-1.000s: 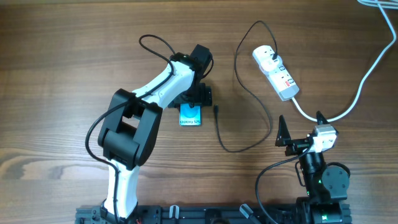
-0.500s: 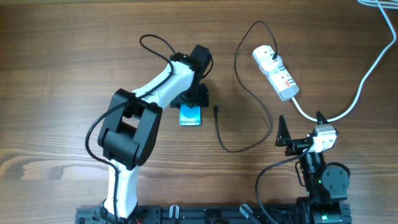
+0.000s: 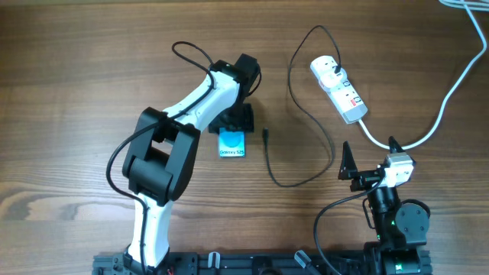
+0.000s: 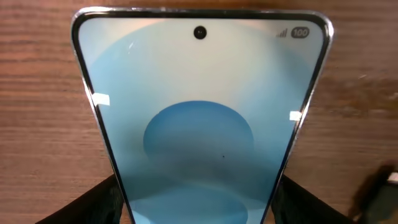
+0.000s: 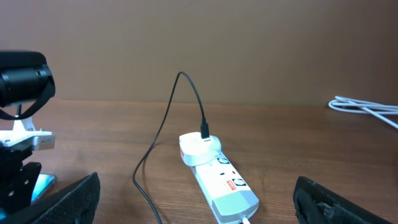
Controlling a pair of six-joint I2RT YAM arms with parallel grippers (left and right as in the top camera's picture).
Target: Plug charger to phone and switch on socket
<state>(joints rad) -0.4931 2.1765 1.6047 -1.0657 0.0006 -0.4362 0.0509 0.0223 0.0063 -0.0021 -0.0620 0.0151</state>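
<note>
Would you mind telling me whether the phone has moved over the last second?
Yes, slightly. In the overhead view the phone has slid a little to the left, widening its gap from the charger's connector tip, which has stayed where it was.

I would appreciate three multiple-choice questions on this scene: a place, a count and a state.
1. Where does the thin black charger cable's connector tip lie, relative to the cyan-screened, silver-edged smartphone? A. Plugged into it. B. On the wooden table beside it. C. On top of it.
2. How many plugs sit in the white oblong power strip? A. None. B. One. C. Three.
3. The right gripper is: A. open, empty. B. shut on the cable. C. shut on the strip.
Answers: B, the tip lies free; B, one white plug at its end; A, it stands wide apart, holding nothing.
</note>
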